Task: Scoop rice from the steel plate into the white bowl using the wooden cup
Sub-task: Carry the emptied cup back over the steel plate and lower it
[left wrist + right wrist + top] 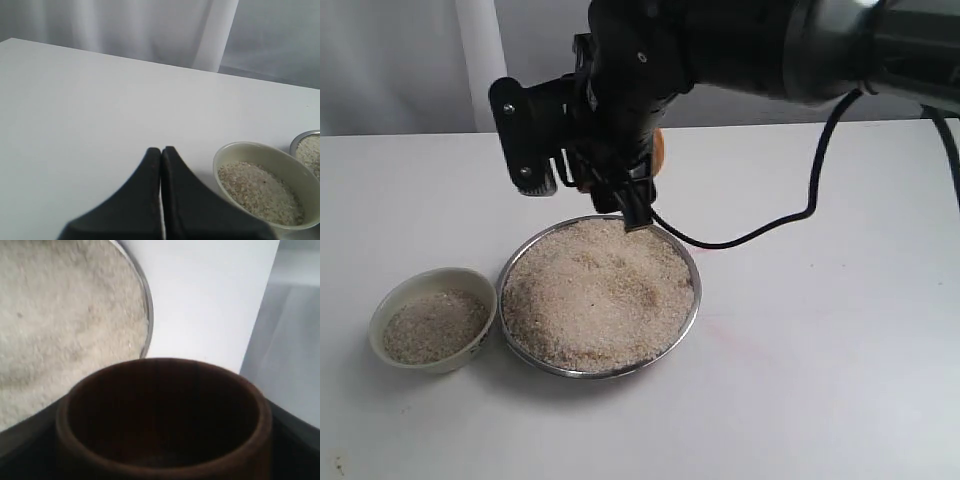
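right gripper (592, 190) is clamped on the wooden cup (162, 415) (looks empty) just above the rim of the steel plate (696, 295), so I reckon next is dipping into the rice (595, 295), then tipping into the white bowl (440, 365) beside it.

A white table (840, 380) stands before a pale, softly lit curtain (125, 25).

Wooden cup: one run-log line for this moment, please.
right hand: holding wooden cup by steel plate rim | left hand: shut, empty | rice: heaped in plate | white bowl: partly filled
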